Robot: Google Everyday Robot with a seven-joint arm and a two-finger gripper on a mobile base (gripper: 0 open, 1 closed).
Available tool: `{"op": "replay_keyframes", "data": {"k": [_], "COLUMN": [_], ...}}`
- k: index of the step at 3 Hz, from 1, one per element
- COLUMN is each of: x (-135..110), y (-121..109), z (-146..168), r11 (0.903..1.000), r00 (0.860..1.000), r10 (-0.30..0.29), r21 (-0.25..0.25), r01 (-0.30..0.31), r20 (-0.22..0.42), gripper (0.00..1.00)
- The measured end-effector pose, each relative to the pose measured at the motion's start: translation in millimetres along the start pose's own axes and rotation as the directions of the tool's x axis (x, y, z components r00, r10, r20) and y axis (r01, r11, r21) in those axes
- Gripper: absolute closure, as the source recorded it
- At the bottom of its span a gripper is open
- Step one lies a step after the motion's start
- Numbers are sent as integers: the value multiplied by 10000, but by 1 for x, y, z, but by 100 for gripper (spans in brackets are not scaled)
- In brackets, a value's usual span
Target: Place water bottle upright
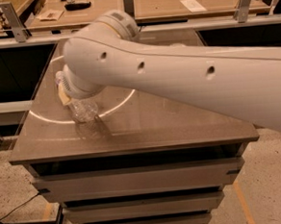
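clear water bottle (84, 109) tilted on grey table (180, 123), white arm (176, 73) largely masking the end effector (71, 98) above it, grip unclear.

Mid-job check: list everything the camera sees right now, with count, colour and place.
water bottle: one, clear, leaning, over the table's left part, just under the arm's wrist.
table: one, grey-brown top with a white arc marking, centre of view.
benches: wooden tops, behind the table.
papers: a few, white, on the benches.
arm: one, white, reaching from the right across the table.
gripper: one, largely hidden beneath the wrist, at the bottle.
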State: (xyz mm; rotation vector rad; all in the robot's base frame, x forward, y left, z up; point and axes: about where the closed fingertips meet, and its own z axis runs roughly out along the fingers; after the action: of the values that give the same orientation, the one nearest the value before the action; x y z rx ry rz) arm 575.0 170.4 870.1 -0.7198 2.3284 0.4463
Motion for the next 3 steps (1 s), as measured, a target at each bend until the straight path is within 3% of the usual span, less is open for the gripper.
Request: {"op": "replay_keyframes", "data": {"k": [1,2,3], "x": [5,-11,-17], "y": [1,9,-9], "z": [0,-6,-12], "r11": [9884,9429,8702], "r00": [9943,9661,9137], "r10": [574,1686,3128], "r21": [-1457,-3175,-4638], "r01": [-439,-1004,-1663], "r20": [895,1953,2593], "gripper": [100,100,100]}}
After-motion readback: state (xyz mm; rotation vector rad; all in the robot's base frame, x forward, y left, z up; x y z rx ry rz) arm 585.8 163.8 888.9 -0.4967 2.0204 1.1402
